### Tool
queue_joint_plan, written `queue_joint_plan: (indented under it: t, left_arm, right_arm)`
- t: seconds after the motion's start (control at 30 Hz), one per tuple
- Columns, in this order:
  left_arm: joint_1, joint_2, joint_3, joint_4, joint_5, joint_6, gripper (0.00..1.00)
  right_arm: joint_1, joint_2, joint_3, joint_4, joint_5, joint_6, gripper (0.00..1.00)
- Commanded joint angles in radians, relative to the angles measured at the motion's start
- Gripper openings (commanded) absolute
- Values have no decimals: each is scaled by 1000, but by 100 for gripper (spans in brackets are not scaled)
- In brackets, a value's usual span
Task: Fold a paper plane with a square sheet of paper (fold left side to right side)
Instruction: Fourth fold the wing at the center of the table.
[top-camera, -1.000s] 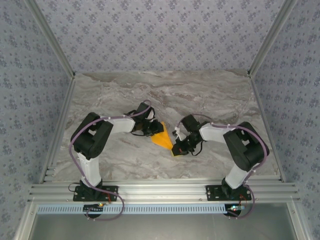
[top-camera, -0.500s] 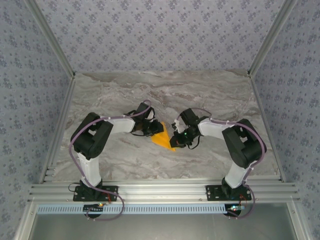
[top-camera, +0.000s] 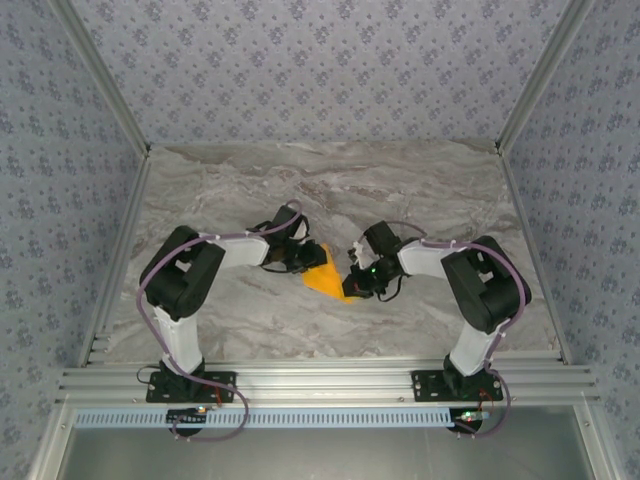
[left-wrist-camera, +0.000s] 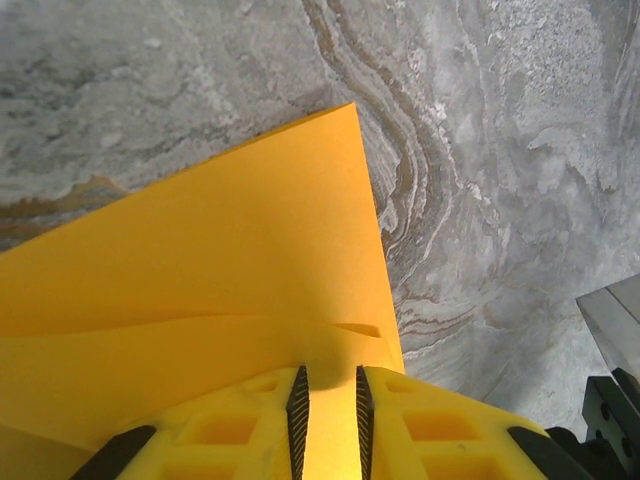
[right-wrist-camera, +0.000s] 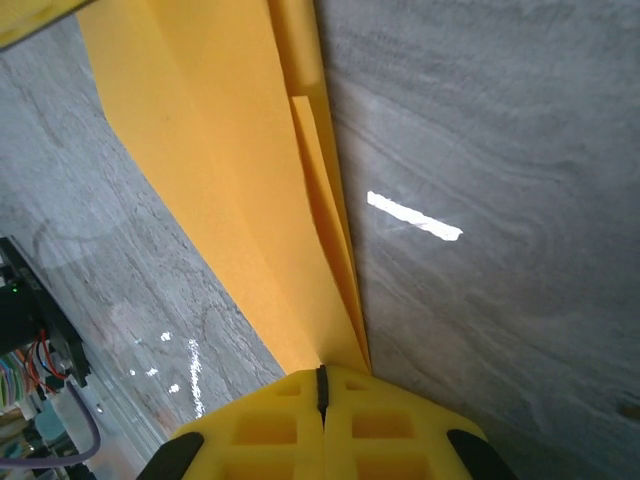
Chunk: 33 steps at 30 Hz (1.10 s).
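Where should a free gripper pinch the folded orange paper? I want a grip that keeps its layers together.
Judging by its pose, take the folded orange paper at the long creased edge beside the bare marble table, coming in low from that side. The layers stack there, and the left gripper and right gripper occupy the ends.

We see our right claw (right-wrist-camera: 322, 392) at the bottom, its yellow fingers (right-wrist-camera: 262, 428) pressed tight together on the folded edge of the orange paper (right-wrist-camera: 200, 150). The paper stretches up and left over the grey marble table (right-wrist-camera: 500, 130).
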Motion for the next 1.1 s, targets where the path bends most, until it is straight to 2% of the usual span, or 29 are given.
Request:
queue_joint_plan:
  t: [0.0, 0.3, 0.6, 1.07]
  left_arm:
    - [-5, -64, -31, -29, -21, 14, 23]
    - [-76, -146, -37, -7, 2, 24, 22]
    - [-147, -104, -75, 86, 37, -10, 20]
    - [-153, -20, -69, 96, 21, 14, 17]
  right_arm:
    - [-20, 51, -97, -99, 125, 22, 0]
    - [-47, 65, -112, -83, 109, 6, 0]
    - [-47, 85, -105, -85, 102, -7, 0]
    - [-47, 84, -98, -106, 119, -14, 0]
